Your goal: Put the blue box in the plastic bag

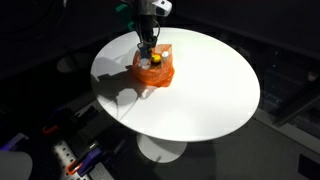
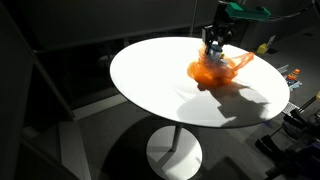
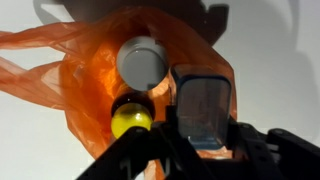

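– Where is the blue-grey rectangular box (image 3: 205,105)?
– It is held between the gripper's fingers at the mouth of the crumpled orange plastic bag (image 3: 80,90), just beside a grey round cap (image 3: 142,60) and a yellow ball-shaped thing (image 3: 130,118), directly ahead of the black gripper (image 3: 200,150).
– Is the gripper clamping it?
– Its fingers are flanking the box's near end, and they are clamping it. In an exterior view the gripper is hanging over the bag on the white round tabletop (image 1: 210,95).
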Robot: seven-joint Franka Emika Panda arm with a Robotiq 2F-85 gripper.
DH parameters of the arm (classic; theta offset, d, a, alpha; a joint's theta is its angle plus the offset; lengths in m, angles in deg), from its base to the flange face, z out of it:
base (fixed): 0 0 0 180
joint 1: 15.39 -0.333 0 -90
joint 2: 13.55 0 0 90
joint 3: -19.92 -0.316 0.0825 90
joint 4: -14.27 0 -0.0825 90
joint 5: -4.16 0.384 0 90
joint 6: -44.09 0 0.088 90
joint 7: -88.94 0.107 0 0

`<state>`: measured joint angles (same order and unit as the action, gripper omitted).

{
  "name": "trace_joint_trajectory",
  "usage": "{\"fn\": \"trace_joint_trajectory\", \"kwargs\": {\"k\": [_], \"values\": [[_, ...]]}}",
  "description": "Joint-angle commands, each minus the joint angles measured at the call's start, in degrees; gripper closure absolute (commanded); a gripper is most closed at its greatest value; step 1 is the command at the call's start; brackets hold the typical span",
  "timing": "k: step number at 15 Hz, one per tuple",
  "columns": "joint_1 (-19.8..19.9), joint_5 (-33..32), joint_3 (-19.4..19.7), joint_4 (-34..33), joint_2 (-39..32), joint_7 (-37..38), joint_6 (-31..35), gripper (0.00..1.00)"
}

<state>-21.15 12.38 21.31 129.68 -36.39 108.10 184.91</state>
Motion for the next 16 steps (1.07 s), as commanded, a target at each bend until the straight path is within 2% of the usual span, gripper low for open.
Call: {"fn": "trace_joint_trajectory", "kwargs": {"k": [1,16], "values": [[0.4,-0.3,-0.3,2.5,2.7,-0.1,1.6,0.81],[0.7,-0.4,-0.6,-5.3,-6.1,-1.4,1.2,0.81]]}}
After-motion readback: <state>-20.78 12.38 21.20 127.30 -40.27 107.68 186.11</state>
